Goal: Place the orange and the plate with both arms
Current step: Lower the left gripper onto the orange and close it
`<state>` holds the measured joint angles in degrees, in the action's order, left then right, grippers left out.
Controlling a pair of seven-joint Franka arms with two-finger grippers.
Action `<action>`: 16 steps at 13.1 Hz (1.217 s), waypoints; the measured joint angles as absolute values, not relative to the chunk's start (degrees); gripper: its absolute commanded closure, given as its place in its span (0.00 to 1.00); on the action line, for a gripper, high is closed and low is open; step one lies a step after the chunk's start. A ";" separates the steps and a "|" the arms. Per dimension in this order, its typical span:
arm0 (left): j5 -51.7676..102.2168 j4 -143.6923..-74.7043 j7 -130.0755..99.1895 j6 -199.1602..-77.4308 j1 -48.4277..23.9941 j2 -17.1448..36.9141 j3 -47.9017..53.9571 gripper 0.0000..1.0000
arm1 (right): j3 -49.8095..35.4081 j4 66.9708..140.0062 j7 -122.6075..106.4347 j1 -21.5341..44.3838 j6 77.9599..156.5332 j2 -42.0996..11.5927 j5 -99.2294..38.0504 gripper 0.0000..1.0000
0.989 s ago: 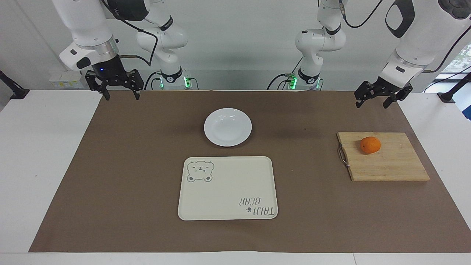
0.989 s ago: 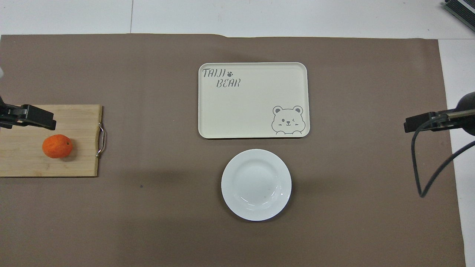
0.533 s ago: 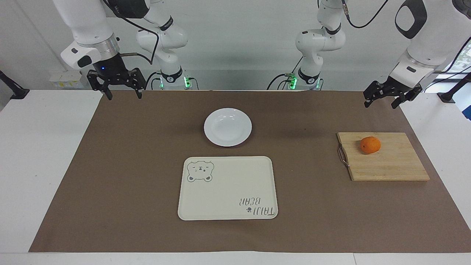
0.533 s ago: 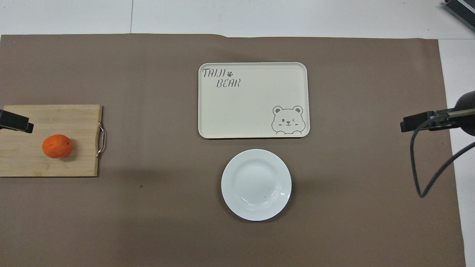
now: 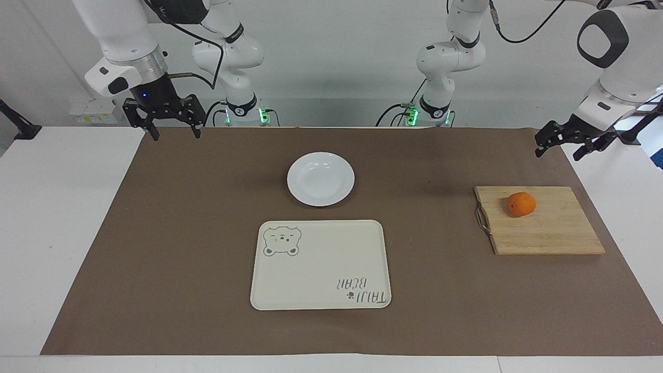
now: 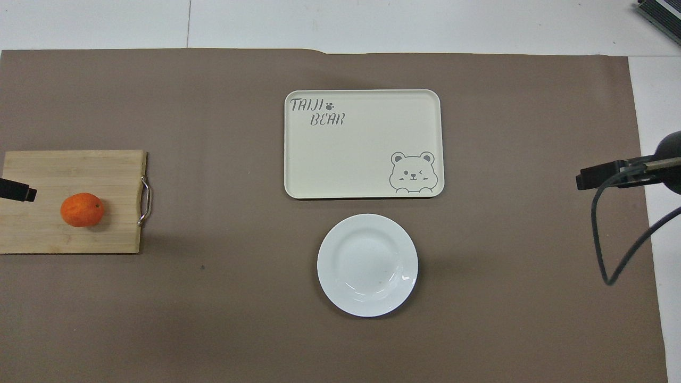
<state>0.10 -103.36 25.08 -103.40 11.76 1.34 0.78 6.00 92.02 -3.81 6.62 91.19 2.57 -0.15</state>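
The orange (image 5: pixel 521 203) (image 6: pixel 82 209) rests on a wooden cutting board toward the left arm's end of the table. Mid-table, the white plate (image 5: pixel 320 178) (image 6: pixel 367 265) lies with nothing on it, on the robots' side of the tray. My left gripper (image 5: pixel 558 154) hangs open and empty over the mat's edge at the left arm's end, apart from the orange; only its tip (image 6: pixel 16 190) shows from overhead. Over the mat's edge at the right arm's end, my right gripper (image 5: pixel 176 137) (image 6: pixel 593 178) is open and holds nothing.
A cream tray (image 5: pixel 320 264) (image 6: pixel 363 143) with a bear drawing lies just farther from the robots than the plate. The cutting board (image 5: pixel 544 228) (image 6: pixel 53 234) has a metal handle on its side toward the plate. A brown mat (image 5: pixel 181 233) covers the table. A cable (image 6: pixel 601 239) dangles by the right gripper.
My left gripper has drawn outward toward the left arm's end of the table, away from the spot above the board. The right gripper has barely shifted. Orange and plate have not moved.
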 measured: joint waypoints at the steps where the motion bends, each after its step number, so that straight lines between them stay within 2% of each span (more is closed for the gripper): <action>1: 0.10 -105.05 25.17 -105.18 11.76 1.36 0.79 0.00 | 6.00 92.02 -3.82 6.59 91.19 2.57 -0.15 0.00; 10: 0.10 -120.50 25.21 -121.28 12.49 2.25 0.74 0.00 | 5.95 91.94 -3.82 6.58 91.19 2.58 -0.74 0.00; 16: 0.10 -123.18 25.12 -128.59 12.53 5.27 0.74 0.00 | 5.95 91.94 -3.82 6.58 91.19 2.58 -0.75 0.00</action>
